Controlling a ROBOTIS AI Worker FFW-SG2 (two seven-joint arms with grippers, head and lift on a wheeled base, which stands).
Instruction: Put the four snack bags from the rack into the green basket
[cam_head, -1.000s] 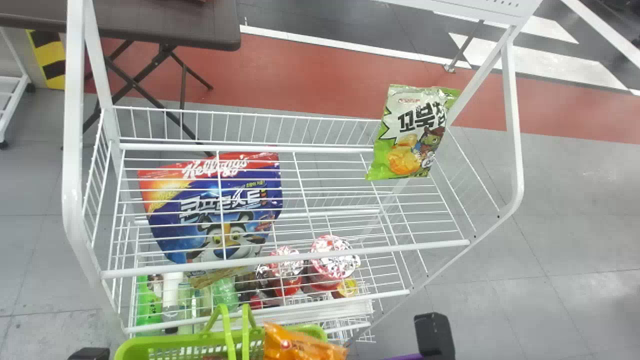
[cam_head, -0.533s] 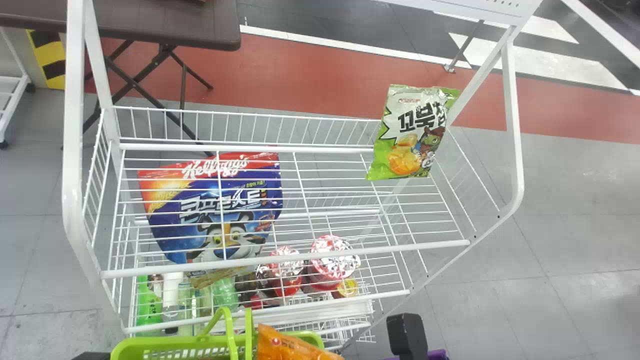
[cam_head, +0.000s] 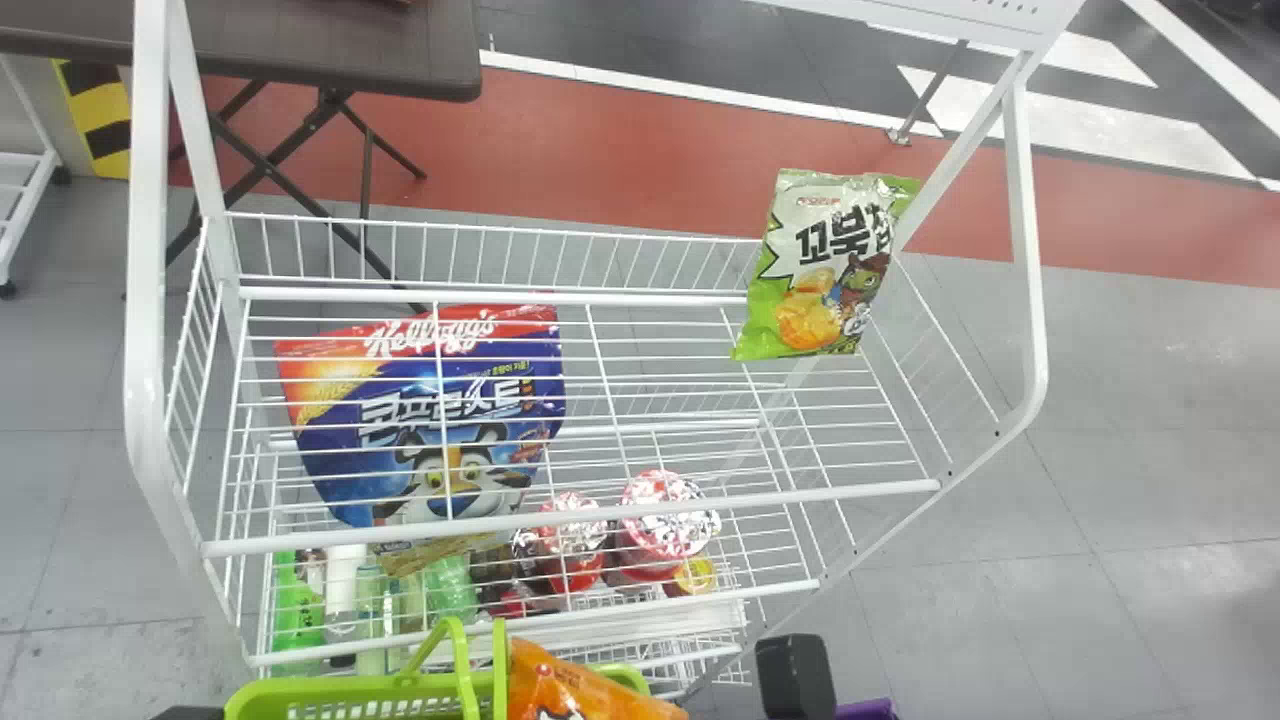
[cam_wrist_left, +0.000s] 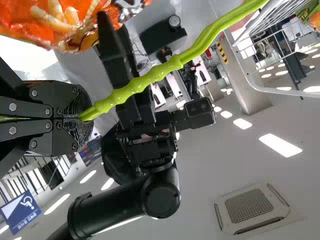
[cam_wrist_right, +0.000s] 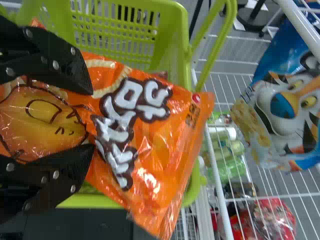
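From where I stand: green basket (cam_head: 400, 690) sits at the near side of the white rack (cam_head: 570, 518), toward the rack's left. Left tool (cam_head: 188, 713) is in front of the rack, near its left side; seen close up, its fingers are pressed together on the basket's green handle (cam_wrist_left: 150, 77), pinching it. Right tool (cam_head: 795, 675) is in front of the rack, toward the right. Close up, it pinches an orange snack bag (cam_wrist_right: 150, 145), the two fingers somewhat apart with the bulging bag between them. Orange bag hangs over the basket, just in front of the rack, one end reaching past the basket's rim. Two bags noted on the rack's upper shelf: a green-and-white bag (cam_head: 825, 265), upright at the far right corner, and a large blue-and-red bag (cam_head: 430, 420), tilted back, at the left. On the rack's lower level, bottles (cam_head: 342, 590) at the left; red-and-silver tubs (cam_head: 665, 515) nearer the middle. A purple item (cam_head: 868, 709), cut off by the head view's edge, lies just beside the right tool. Beyond the rack, to its left, a dark folding table (cam_head: 330, 45) stands on crossed legs.
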